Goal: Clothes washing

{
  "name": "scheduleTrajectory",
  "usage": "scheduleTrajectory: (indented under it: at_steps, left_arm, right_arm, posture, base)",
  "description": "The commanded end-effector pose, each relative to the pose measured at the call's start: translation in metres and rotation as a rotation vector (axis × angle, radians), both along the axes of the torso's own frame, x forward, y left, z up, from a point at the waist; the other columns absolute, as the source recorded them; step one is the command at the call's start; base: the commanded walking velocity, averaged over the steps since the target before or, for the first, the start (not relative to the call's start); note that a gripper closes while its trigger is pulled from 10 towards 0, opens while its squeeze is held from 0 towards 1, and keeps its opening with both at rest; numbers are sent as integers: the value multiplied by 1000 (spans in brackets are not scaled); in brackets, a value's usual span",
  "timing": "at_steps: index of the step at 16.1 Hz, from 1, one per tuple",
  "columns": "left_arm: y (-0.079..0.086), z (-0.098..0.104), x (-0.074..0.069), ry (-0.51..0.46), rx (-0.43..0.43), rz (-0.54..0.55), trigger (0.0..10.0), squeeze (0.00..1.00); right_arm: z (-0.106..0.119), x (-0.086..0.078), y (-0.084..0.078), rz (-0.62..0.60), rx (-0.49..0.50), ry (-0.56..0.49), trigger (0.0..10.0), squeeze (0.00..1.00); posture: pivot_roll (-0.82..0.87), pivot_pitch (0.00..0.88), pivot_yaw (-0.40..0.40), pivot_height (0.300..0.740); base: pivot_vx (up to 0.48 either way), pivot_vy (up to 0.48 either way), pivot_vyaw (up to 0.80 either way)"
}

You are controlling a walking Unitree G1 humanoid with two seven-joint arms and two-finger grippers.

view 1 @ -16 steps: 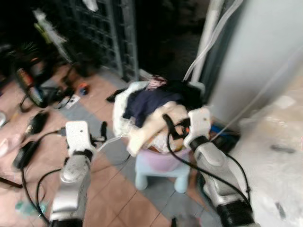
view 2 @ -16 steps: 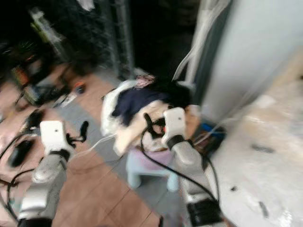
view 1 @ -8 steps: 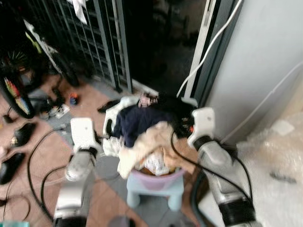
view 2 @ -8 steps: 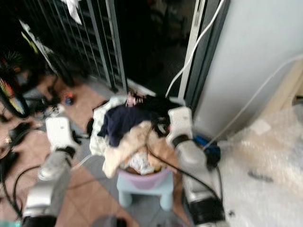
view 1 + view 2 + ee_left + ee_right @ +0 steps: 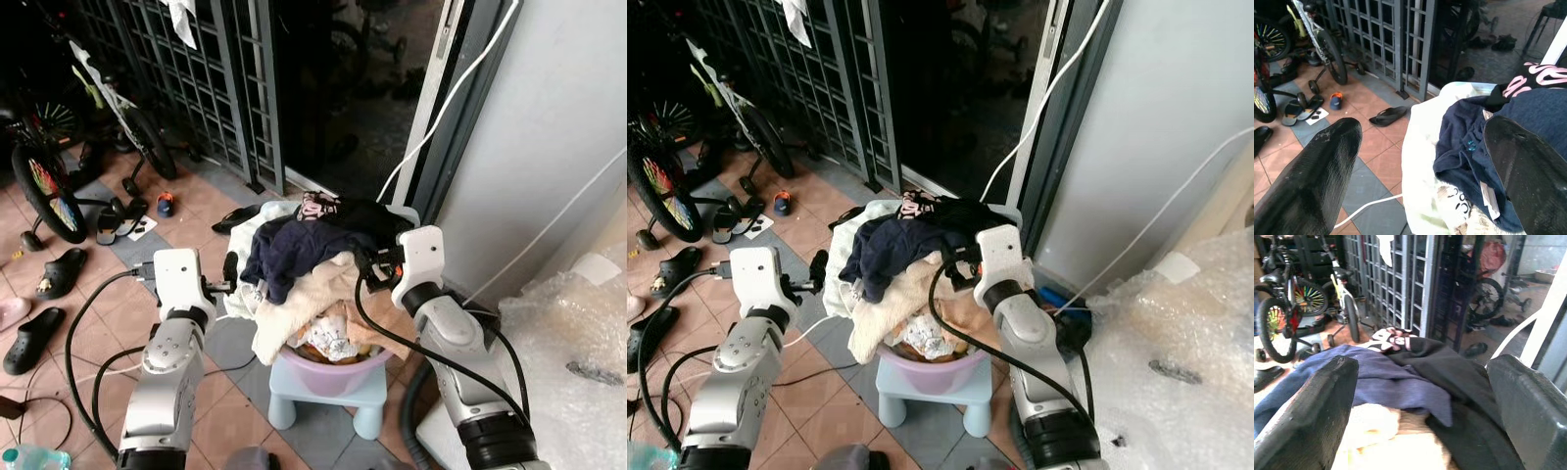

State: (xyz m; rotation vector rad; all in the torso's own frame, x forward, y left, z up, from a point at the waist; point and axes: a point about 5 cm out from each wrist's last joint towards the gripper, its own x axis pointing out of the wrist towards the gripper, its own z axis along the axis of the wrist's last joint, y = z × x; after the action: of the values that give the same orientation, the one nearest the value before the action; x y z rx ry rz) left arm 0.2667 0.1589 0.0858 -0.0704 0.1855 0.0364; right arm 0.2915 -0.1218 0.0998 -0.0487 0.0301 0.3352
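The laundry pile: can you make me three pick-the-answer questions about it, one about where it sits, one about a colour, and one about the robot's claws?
1. Where does the basin of clothes sit?
A. on a small stool
B. on a bicycle
C. inside a washing machine

2. What colour is the big shirt on top of the pile?
A. bright red
B. dark blue
C. yellow

3. How are the left claw and the right claw?
A. both shut on clothes
B. one holds a sandal
C. both open, holding nothing

Answers:
1. A, the purple basin rests on a pale blue stool on the tiled floor.
2. B, a dark blue shirt lies over the cream cloth.
3. C, in each wrist view the two black fingers stand wide apart with the pile beyond them.
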Motion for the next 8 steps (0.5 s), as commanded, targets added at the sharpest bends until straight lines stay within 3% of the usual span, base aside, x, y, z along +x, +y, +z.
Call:
scheduleTrajectory:
  at_steps: [1,7,8]
  left_arm:
    - [4,0,1,5,3,13,10000,0]
    - [4,1,-1,14,7,14,10000,0]
    - [6,4,-1,-13,14,17,10000,0]
  right_arm:
    - [-1,2,4,18,0,6,10000,0]
    - [1,5,5,10,-20,-5,10000,0]
    - [1,5,4,-5,-27,-3,10000,0]
  posture:
    - [2,38,45,740]
    - [6,42,52,740]
    - [8,35,57,740]
  base:
    - [0,480,0]
    - [0,480,0]
    - [0,0,0]
